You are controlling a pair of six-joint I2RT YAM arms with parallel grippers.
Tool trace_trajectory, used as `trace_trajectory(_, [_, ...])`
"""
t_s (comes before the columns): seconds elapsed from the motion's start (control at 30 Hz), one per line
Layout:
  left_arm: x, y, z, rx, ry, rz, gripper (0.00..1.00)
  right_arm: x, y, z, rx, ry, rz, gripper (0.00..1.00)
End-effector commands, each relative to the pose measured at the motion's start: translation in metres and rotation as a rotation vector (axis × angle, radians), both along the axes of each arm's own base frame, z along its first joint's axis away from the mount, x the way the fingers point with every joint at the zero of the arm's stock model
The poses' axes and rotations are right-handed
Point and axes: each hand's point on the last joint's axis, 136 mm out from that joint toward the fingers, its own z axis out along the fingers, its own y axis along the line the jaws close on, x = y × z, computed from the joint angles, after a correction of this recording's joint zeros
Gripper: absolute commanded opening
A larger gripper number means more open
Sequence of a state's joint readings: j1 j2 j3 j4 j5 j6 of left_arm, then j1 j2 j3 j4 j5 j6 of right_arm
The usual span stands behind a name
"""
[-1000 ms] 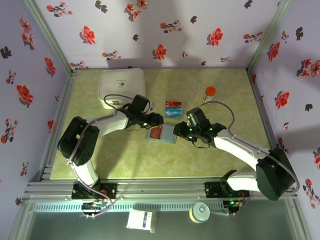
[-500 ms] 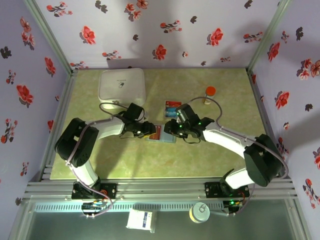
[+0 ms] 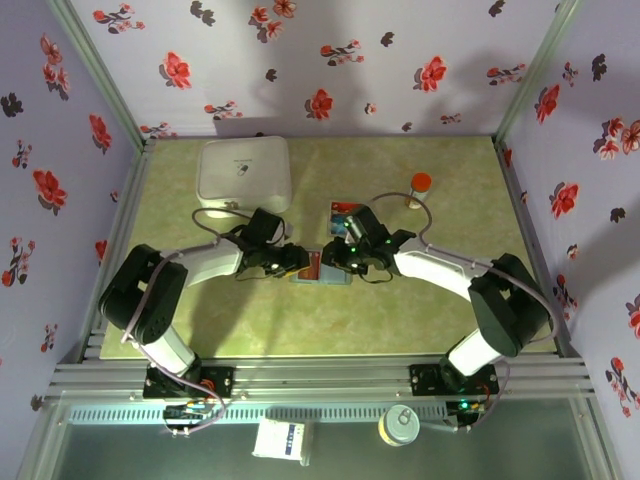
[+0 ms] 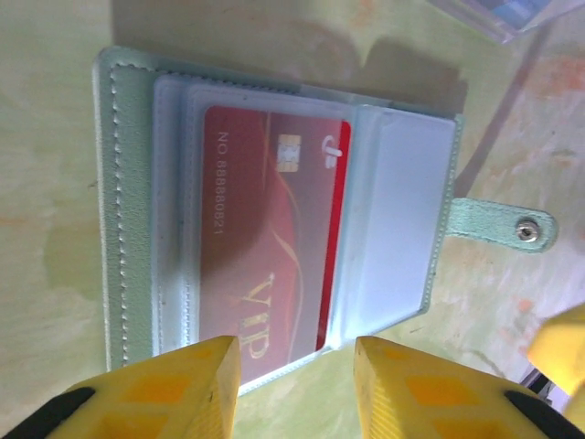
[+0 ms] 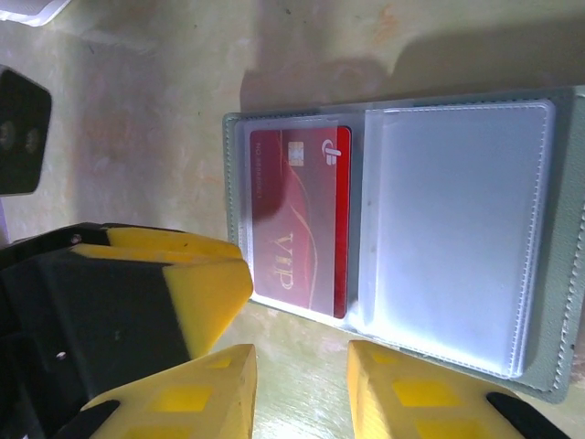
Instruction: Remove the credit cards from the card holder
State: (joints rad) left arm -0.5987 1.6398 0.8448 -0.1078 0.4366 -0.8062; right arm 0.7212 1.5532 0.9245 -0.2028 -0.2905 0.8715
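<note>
The red plastic card (image 4: 274,238) — "VIP" readable, its number blurry — is sitting in the pale grey-green two-panel card holder (image 4: 128,201), which is lying open on the green table (image 3: 450,300). The left wrist view is showing its snap strap (image 4: 503,227). The left gripper (image 4: 297,389) and the right gripper (image 5: 300,393) are hovering at its edge, fingers parted, grasping nothing.

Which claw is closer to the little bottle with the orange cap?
Right. The right gripper is near the middle of the card holder, with the bottle farther back and to its right. The left gripper is at the holder's left side.
</note>
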Motion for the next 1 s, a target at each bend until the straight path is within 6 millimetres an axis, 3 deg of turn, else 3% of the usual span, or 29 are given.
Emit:
trace_trajectory(0.0, [0.009,0.008,0.012,0.031,-0.041,-0.001,0.33,0.005,0.013,0.008,0.029,-0.021,0.028,0.32])
trace_trajectory(0.4, [0.021,0.020,-0.015,0.116,0.008,-0.041,0.10,0.013,0.026,-0.007,0.033,0.009,0.039,0.31])
trace_trajectory(0.97, [0.009,0.028,-0.033,0.114,0.062,-0.026,0.06,0.020,0.042,-0.036,0.039,0.059,0.061,0.29])
